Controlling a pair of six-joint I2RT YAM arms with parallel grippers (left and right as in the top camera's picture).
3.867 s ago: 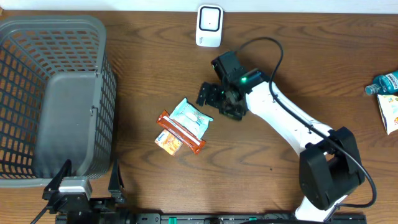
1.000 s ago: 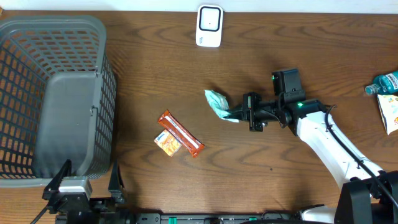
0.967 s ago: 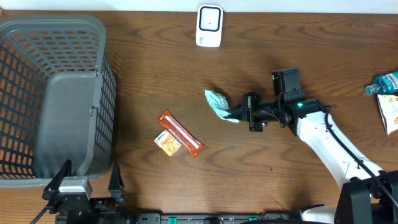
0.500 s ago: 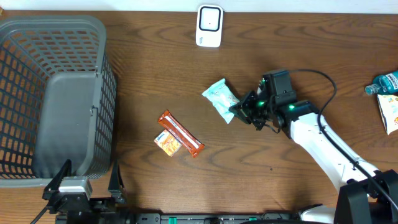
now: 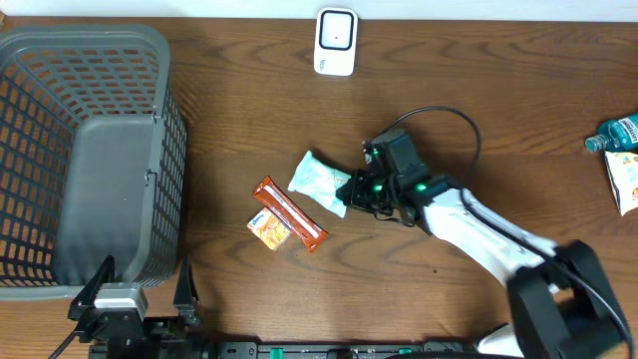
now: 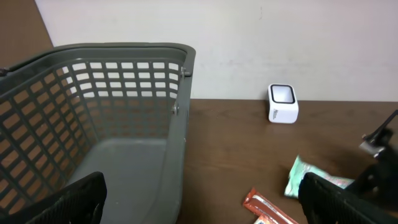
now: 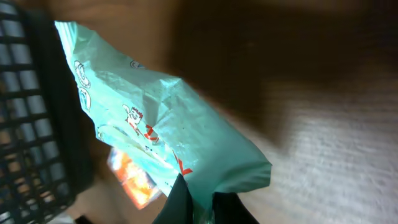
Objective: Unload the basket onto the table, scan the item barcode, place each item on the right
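a: overhead view. what does the right gripper (image 5: 351,189) hold?
b: its two fingers are pressed together on one end of the crinkled mint-green plastic snack packet (image 5: 319,178). in the right wrist view the dark fingertips (image 7: 186,202) pinch the packet's lower edge, and the printed film spreads up and to the left.
a: where is the packet?
b: near the middle of the brown wooden table (image 5: 229,110), just up and right of the orange-red bar wrapper (image 5: 291,211) and the small orange sachet (image 5: 267,230). whether it rests on the wood or hangs just clear of it cannot be told. the small white box-shaped barcode scanner (image 5: 336,42) stands at the far edge, well apart from the packet.
a: and the left gripper (image 5: 142,279)?
b: at the near edge, beside the grey plastic lattice basket (image 5: 90,45). its fingers (image 6: 68,202) are spread fully wide, with nothing between them.
a: other items?
b: a blue bottle (image 5: 614,133) and a white-and-yellow pack (image 5: 624,181) lie at the right edge of the table.
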